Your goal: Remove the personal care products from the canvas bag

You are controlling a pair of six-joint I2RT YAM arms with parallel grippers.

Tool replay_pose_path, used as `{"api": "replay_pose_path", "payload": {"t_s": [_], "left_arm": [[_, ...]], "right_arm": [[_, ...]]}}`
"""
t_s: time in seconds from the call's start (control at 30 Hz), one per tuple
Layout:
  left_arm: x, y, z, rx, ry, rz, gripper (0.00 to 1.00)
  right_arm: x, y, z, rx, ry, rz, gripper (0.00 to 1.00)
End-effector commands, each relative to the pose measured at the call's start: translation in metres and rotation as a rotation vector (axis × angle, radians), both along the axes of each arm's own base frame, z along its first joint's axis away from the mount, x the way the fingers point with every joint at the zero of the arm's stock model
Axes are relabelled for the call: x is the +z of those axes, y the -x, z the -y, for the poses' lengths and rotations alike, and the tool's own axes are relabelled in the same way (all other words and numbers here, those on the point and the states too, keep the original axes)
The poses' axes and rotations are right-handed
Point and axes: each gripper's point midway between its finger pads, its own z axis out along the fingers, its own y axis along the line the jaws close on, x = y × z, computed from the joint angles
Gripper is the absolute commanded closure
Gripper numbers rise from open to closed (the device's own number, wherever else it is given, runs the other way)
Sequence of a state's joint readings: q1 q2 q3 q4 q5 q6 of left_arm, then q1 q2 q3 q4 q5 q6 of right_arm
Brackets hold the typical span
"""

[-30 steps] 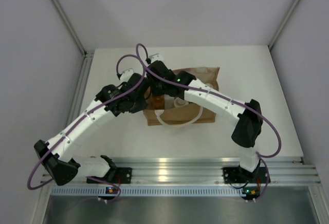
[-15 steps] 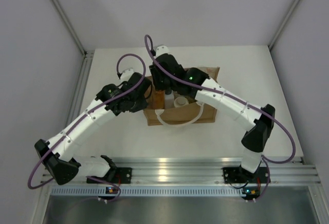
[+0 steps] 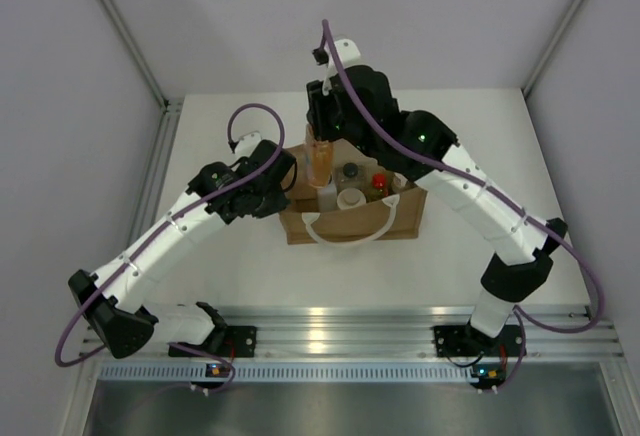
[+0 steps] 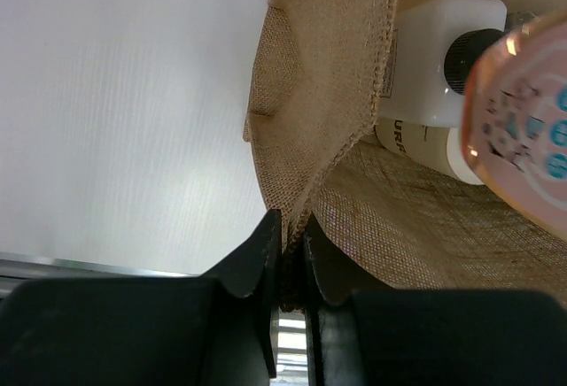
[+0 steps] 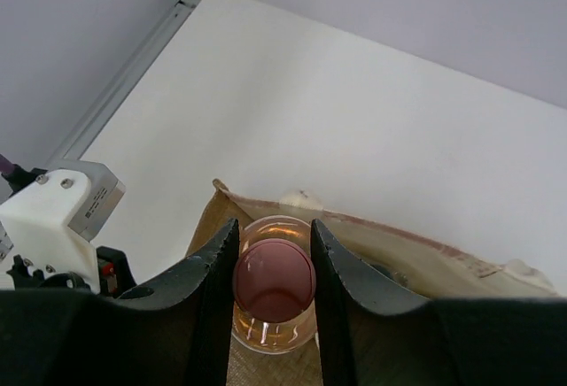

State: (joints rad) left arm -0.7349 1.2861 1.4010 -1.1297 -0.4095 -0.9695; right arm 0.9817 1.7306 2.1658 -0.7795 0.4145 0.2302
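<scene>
The canvas bag (image 3: 402,218) stands open at mid-table with its white handle (image 3: 350,236) hanging over the near side. My right gripper (image 3: 322,136) is shut on the orange bottle (image 3: 320,163), pinching it at its pink cap (image 5: 274,278) and holding it upright above the bag's far left corner. Inside the bag show a clear bottle with a dark cap (image 3: 350,173), a yellow bottle with a red cap (image 3: 379,183) and a cream cylinder (image 3: 350,199). My left gripper (image 4: 292,235) is shut on the bag's left rim (image 4: 319,120).
White tabletop (image 3: 480,146) surrounds the bag, bounded by grey walls on three sides. An aluminium rail (image 3: 350,331) runs along the near edge. In the right wrist view the left arm's white wrist block (image 5: 62,209) sits just left of the bag.
My right gripper has risen out of the bag with the orange bottle and moved toward the far side, uncovering the other bottles inside. The left gripper has held still on the rim.
</scene>
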Motion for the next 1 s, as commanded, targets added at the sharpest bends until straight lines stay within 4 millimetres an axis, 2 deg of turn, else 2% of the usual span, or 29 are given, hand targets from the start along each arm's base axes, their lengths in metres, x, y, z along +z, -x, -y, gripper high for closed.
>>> {"api": "replay_pose_path", "payload": {"t_s": [0.0,0.13,0.4,0.6,0.67,0.97], "left_arm": [[0.012,-0.005,-0.006,0.017,-0.021,0.04,1.0],[0.011,-0.005,-0.006,0.015,-0.023,0.037,1.0],[0.008,-0.004,-0.004,0.011,-0.021,0.027,1.0],[0.008,-0.005,-0.003,0.012,-0.019,0.023,1.0],[0.009,-0.005,-0.003,0.01,-0.017,0.023,1.0],[0.008,-0.006,-0.002,0.001,-0.025,0.022,1.0]], "right_arm": [[0.104,0.021,0.038,-0.034,-0.188,0.182,1.0],[0.118,0.025,0.056,-0.064,-0.183,0.208,1.0],[0.137,0.032,0.105,-0.171,-0.147,0.266,1.0],[0.144,0.026,0.149,-0.271,-0.126,0.288,1.0],[0.149,0.026,0.173,-0.321,-0.136,0.301,1.0],[0.148,0.01,0.242,-0.486,-0.106,0.318,1.0]]}}
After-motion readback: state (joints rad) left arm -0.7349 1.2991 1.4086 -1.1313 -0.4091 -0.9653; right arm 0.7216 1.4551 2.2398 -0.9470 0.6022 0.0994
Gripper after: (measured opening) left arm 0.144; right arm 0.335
